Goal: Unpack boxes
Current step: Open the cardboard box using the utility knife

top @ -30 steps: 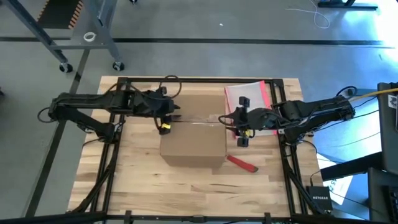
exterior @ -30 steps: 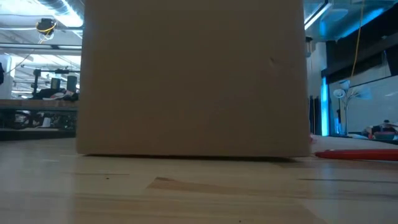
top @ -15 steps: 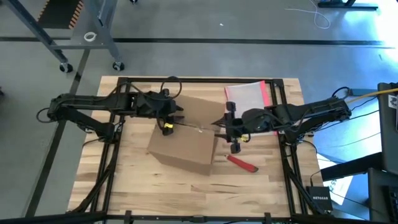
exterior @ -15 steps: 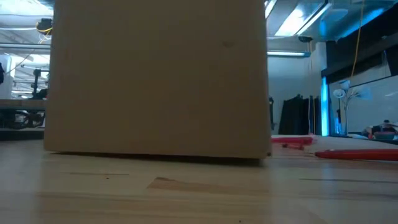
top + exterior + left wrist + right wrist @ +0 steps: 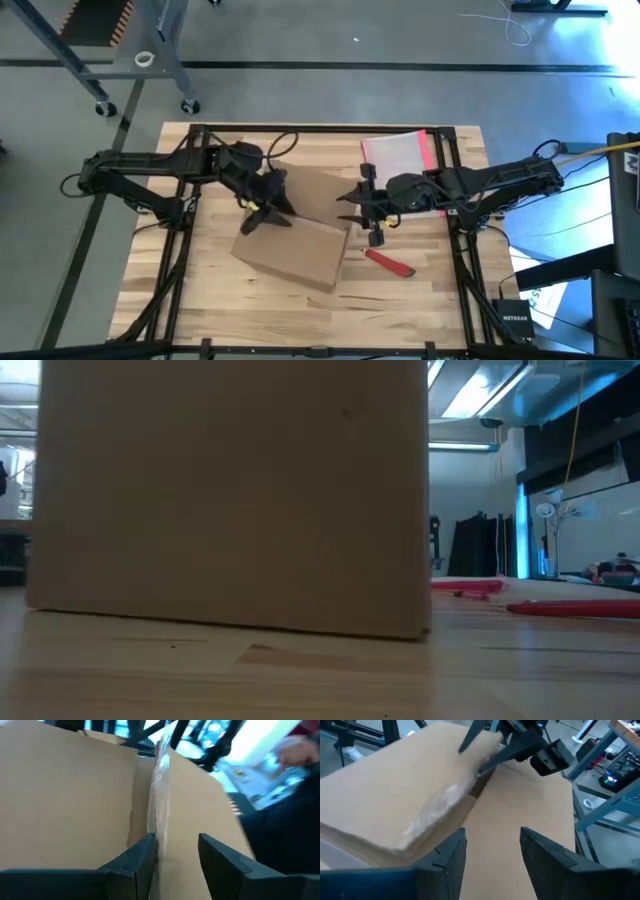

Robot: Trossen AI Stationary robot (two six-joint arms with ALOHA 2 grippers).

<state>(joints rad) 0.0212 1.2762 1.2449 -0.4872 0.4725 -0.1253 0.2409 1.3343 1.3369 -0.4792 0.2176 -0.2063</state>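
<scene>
The brown cardboard box (image 5: 295,240) is seen near the middle of the tabletop (image 5: 420,300), turned askew to its edges, with its top flaps being worked from both sides. The left pincer (image 5: 265,205) is placed at the box's left top edge; in the left wrist view its fingers (image 5: 137,857) stand apart on either side of an upright flap edge with clear tape along it, but whether the flap is actually pinched cannot be told. The right pincer (image 5: 352,208) is held over the box's right top edge; in the right wrist view its fingers (image 5: 447,852) are parted over bare cardboard, with nothing seen between them, so it is judged open and not gripping.

Behind the right arm a clear pouch (image 5: 398,157) with a pink-red edge lies flat, and a red tool (image 5: 390,263) lies just beside the box's near right corner.

The step in hand is judged to be the opening of the top flaps. Next, the flaps would need to be spread fully outward, one per pincer, while the box is kept from sliding, before anything inside can be reached.
</scene>
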